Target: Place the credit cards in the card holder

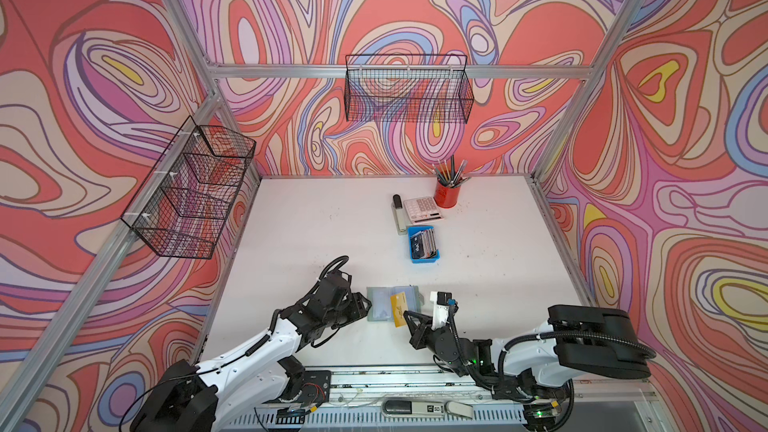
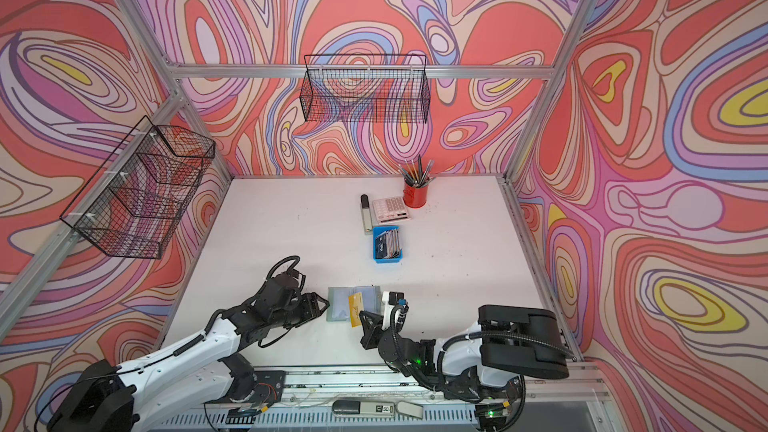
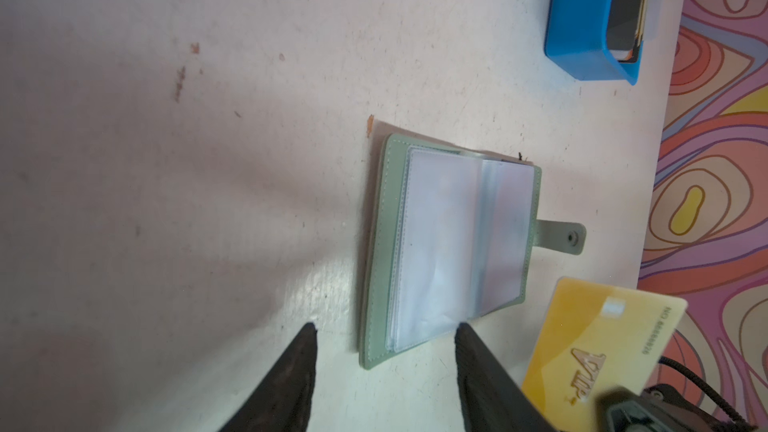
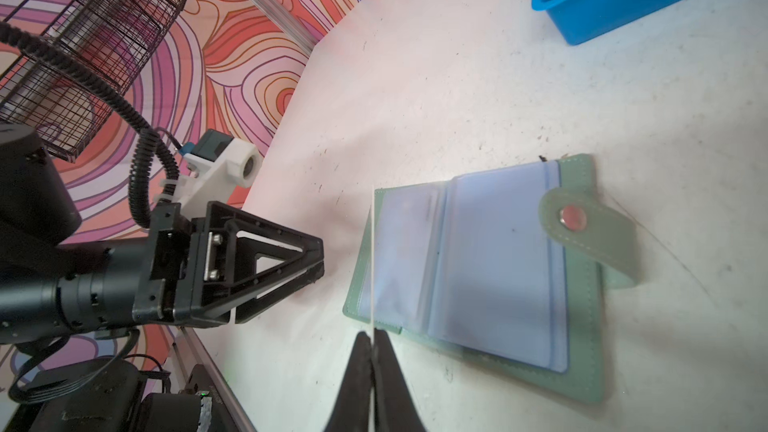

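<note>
White table (image 1: pixel 311 222): at low centre, the holder (image 1: pixel 379 304) lies unfolded. The right hand (image 1: pixel 406 316) pinches a yellow card (image 1: pixel 399 306) above it. The left hand (image 1: pixel 368 306), spread and empty, sits just left of it. More cards (image 1: pixel 426 243) fill the tray (image 1: pixel 422 259).

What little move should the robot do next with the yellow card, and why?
Probably lower the right end effector, tipping the yellow card toward a clear sleeve: the card is pinched on edge over the open card holder, not yet inside.

I read "Vip" on yellow card (image 3: pixel 598 351), plus "NO" and blurred digits along its edge. White "Vip" on dark card (image 1: pixel 417 247) in blue tray (image 1: pixel 424 259).
</note>
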